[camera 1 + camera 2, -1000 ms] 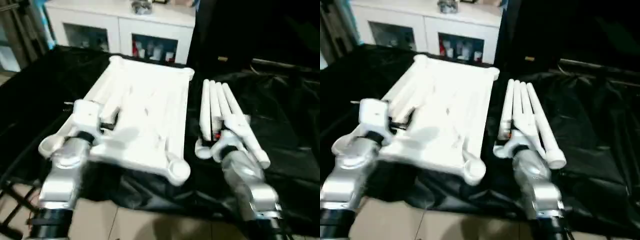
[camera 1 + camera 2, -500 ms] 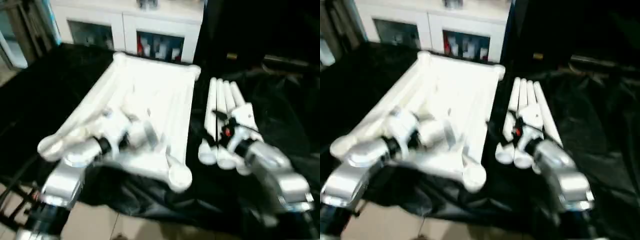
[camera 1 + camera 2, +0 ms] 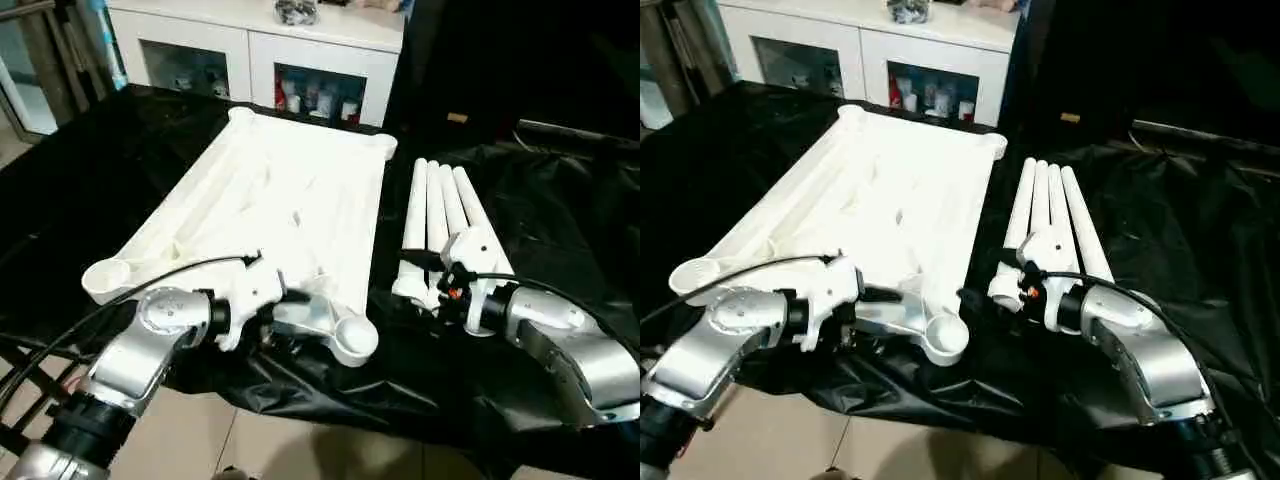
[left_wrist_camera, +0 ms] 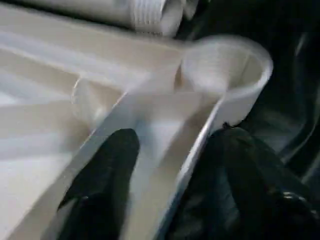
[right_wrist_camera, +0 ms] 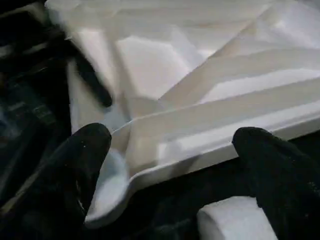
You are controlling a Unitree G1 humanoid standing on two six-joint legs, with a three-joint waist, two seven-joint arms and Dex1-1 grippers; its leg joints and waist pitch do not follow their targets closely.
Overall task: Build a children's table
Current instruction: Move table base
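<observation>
Table top (image 3: 290, 200) laid underside-up on black-draped bench (image 3: 560, 230); four legs (image 3: 440, 225) beside it, none fitted yet. Left tool (image 4: 165, 165) fingers straddle near rim, w/ gap. Right tool (image 5: 170, 165) spread wide, empty, near legs' ends.

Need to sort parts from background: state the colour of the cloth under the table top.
Black, slightly glossy and wrinkled cloth, under the white table top; clearest in the left eye view.

Narrow black-cloth gap between white ribbed plastic table top (image 3: 290, 200) and four white tube legs (image 3: 440, 225); bench's right side open; white glass-door cabinet (image 3: 260, 60) blocks far edge.
</observation>
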